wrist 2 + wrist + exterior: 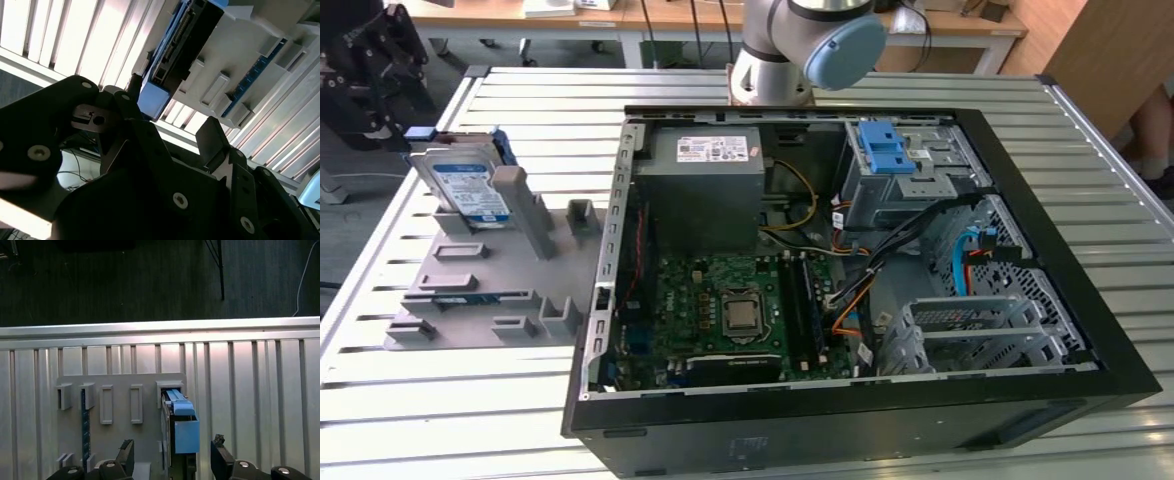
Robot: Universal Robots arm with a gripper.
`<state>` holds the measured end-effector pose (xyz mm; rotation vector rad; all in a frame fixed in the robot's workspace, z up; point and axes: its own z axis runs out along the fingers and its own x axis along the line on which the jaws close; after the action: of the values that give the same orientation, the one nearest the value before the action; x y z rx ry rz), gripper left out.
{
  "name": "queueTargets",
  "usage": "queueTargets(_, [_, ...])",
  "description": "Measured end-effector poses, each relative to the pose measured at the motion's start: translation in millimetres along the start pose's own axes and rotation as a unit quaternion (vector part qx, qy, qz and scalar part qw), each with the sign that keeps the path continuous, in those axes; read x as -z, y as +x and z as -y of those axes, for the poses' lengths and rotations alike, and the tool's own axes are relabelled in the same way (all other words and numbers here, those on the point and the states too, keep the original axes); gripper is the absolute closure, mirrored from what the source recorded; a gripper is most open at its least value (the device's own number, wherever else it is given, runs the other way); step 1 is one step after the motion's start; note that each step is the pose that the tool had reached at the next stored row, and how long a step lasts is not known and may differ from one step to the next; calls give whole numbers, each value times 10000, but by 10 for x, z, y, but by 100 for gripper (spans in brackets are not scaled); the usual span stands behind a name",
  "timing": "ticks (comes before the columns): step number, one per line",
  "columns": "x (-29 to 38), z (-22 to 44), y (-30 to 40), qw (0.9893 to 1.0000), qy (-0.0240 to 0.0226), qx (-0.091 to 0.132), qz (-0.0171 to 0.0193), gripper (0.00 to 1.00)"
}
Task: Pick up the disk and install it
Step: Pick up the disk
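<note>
The disk (470, 188), a silver drive with a white-and-blue label in a blue carrier, stands on edge in the grey fixture block (480, 290) at the exterior view's left. My black gripper (380, 85) hangs just above and behind its top end. In the first wrist view the disk's blue carrier end (182, 432) lies between the two fingertips (126, 452), and the gripper (172, 456) is open without touching it. In the second wrist view the disk's dark edge (187, 37) and blue tab lie just beyond the open gripper (165, 120).
An open computer case (1067, 300) fills the middle and right of the slatted metal table (400, 400). Inside are a metal drive cage with a blue latch (897, 150), a power supply (700, 175), the motherboard (720, 310) and loose cables. The arm's base (781, 60) stands behind the case.
</note>
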<state>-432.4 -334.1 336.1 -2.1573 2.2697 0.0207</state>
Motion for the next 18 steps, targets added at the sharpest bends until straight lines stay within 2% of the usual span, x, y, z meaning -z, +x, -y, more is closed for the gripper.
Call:
queueTargets(8, [-32, -1, -14, 10000, 1, 1, 0, 30])
queueTargets(11, [-50, -21, -29, 10000, 0, 1, 0, 30])
queueTargets(18, [-132, -63, -32, 9999, -2, 130, 2, 30])
